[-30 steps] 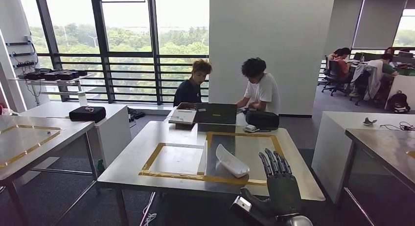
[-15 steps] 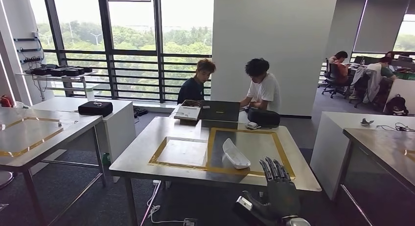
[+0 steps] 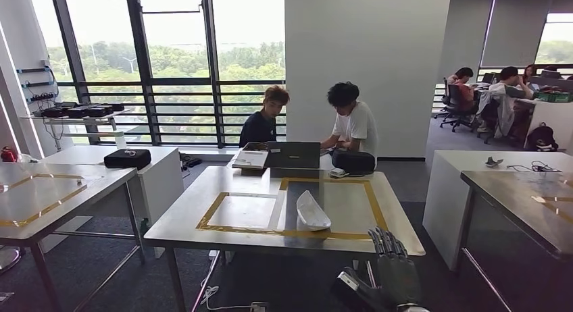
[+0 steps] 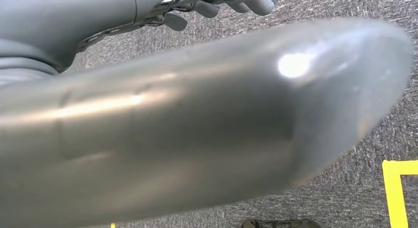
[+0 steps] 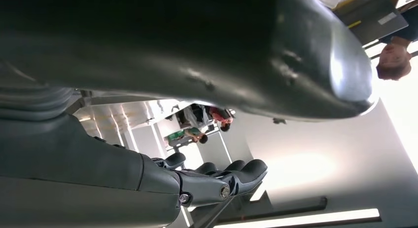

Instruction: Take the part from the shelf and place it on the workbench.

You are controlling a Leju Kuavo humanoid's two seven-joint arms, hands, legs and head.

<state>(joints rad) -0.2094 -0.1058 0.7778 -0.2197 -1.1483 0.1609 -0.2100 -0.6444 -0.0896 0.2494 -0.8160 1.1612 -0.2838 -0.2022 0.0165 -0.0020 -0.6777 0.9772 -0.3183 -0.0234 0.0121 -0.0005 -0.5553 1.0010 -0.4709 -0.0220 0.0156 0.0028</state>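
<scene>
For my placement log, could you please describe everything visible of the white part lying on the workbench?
The white part is a smooth, shell-like piece, seemingly plastic, elongated with a narrower far end and a broader, rounded near end. It lies alone on the metal workbench, inside the larger yellow-taped rectangle, close to the tape strip dividing it from the smaller one. Only the tabletop touches it. The right hand is raised nearer the camera, fingers extended, apart from the part.

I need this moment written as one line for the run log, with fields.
part: white part lies on workbench, inside taped frame | right hand: raised, fingers straight, empty | left hand: above carpet, empty | people: two seated behind table
</scene>
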